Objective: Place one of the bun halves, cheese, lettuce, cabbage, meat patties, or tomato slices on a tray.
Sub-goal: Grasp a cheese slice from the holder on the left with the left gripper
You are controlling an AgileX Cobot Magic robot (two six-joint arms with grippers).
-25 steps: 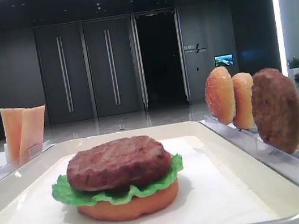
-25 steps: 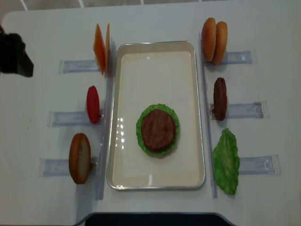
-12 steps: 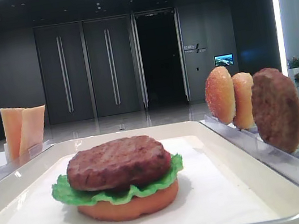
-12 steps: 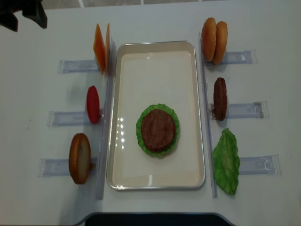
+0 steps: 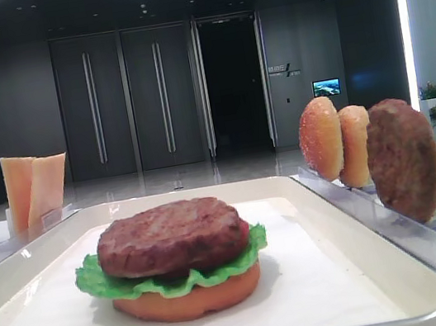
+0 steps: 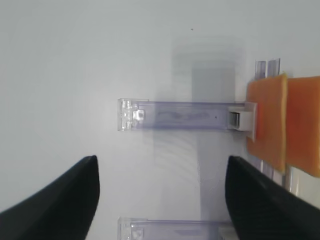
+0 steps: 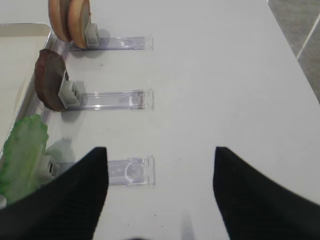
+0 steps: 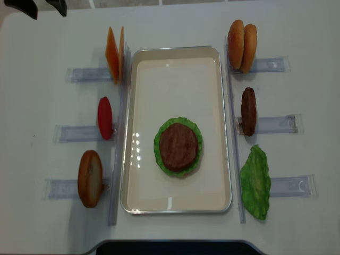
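2 pale orange cheese slices (image 6: pixel 280 125) upright ahead, right of wide-open left gripper (image 6: pixel 160 192) fingers (image 6: pixel 60 200). Straddle nearer slice, close gently, carry to cream tray (image 8: pixel 175 204). Right gripper (image 7: pixel 160 192) open, idle.

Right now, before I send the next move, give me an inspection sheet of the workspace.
Surface: white table, bare parts look clean.
Job's things: tray holds a stack of bun, lettuce and meat patty. Two cheese slices stand in a left rack. Two bun halves, a spare patty and a lettuce leaf sit on the right racks; a red slice and another bun half on the left racks.
Clutter: nothing seen.
Grippers: left tool open, empty, over the table beside the cheese rack; right tool open, empty.
Cables: nothing seen.
Surroundings: dark hall with doors.
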